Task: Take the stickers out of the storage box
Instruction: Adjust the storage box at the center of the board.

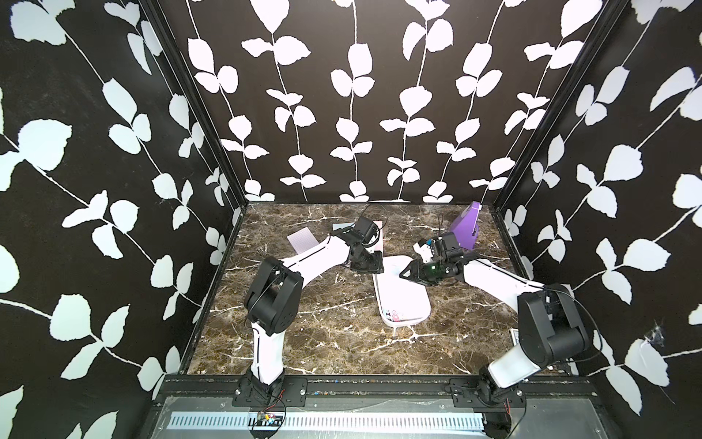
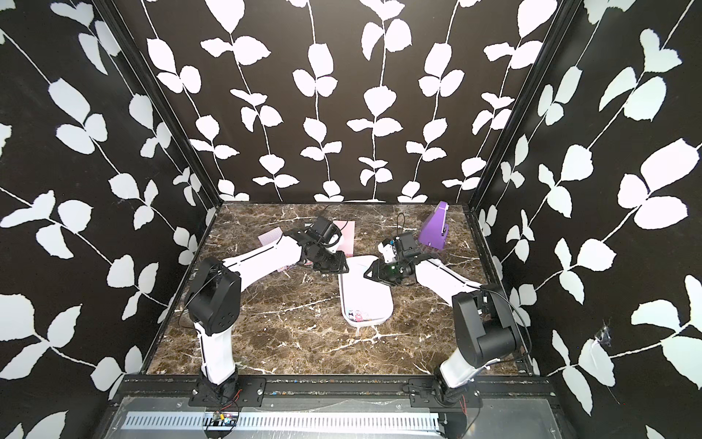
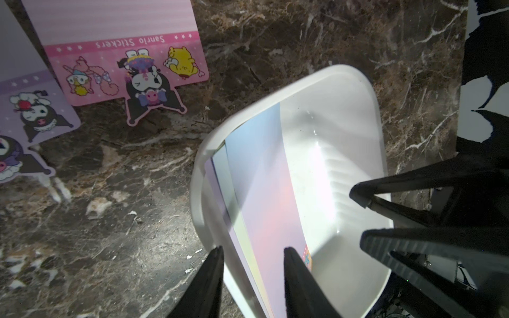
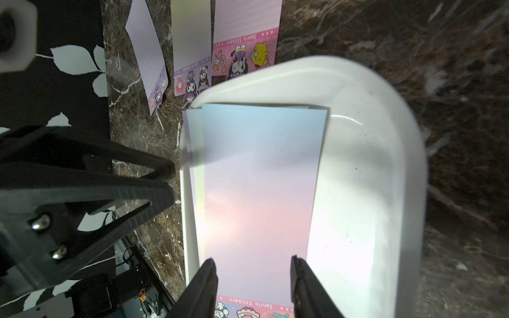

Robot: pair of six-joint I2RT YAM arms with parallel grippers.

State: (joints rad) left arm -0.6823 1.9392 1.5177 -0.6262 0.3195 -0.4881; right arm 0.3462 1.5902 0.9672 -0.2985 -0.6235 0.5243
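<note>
Here the right arm (image 1: 490, 275) overhangs the storage box (image 1: 395, 324)

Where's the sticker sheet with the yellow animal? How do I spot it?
Find the white storage box on the marble table. Three sticker sheets lie outside, past its far end. Yours is the only pink sheet; the other two are lilac.

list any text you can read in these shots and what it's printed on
"Sanrio Stickers": pink sticker sheet on the table, on its dark pink band.
"Sanrio Stickers": lilac sticker sheet beside it, small but legible.
"Sanrio Stickers": top sticker sheet in the storage box, on its pink band.
Grid-patterned sheet on the table: any print too small to read.
Top views: nothing legible.
</note>
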